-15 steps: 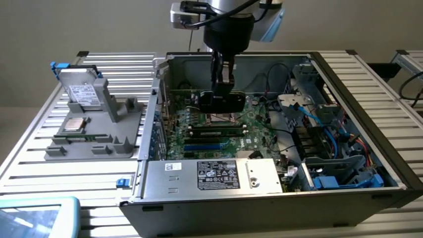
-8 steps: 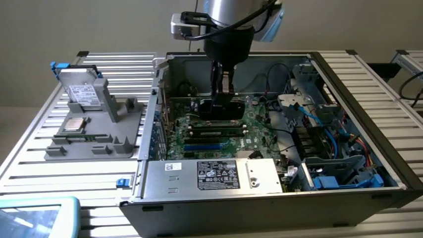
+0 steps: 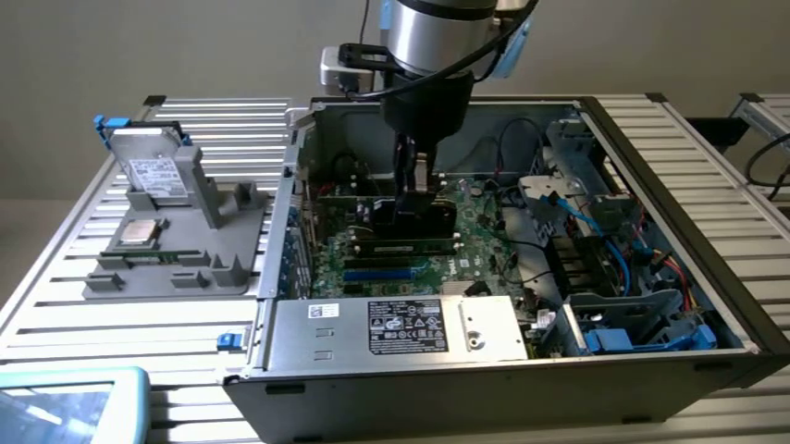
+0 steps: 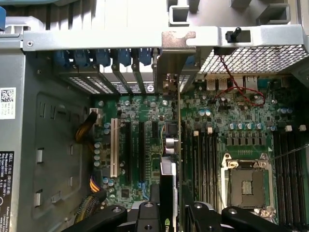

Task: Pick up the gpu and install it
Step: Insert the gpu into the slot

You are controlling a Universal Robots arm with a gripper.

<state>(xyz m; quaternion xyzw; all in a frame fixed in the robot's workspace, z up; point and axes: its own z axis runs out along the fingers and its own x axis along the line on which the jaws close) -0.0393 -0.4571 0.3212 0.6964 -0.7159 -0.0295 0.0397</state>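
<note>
**Gpu (image 3: 416, 222) gripped on edge inside the open computer case (image 3: 494, 402).**

The fingers (image 4: 154, 209) of the gripper (image 3: 413, 192) are closed narrowly on the gpu. The card is held upright over the motherboard (image 3: 482, 245), towards the far side of the case. In the wrist view its silvery bracket (image 4: 177, 48) is seen against the rear slot openings. The card is not yet seated in a slot. A grey tray (image 3: 173, 277) carrying a hard drive (image 3: 158, 171) is set outside the case, at the exterior view's left.
</note>
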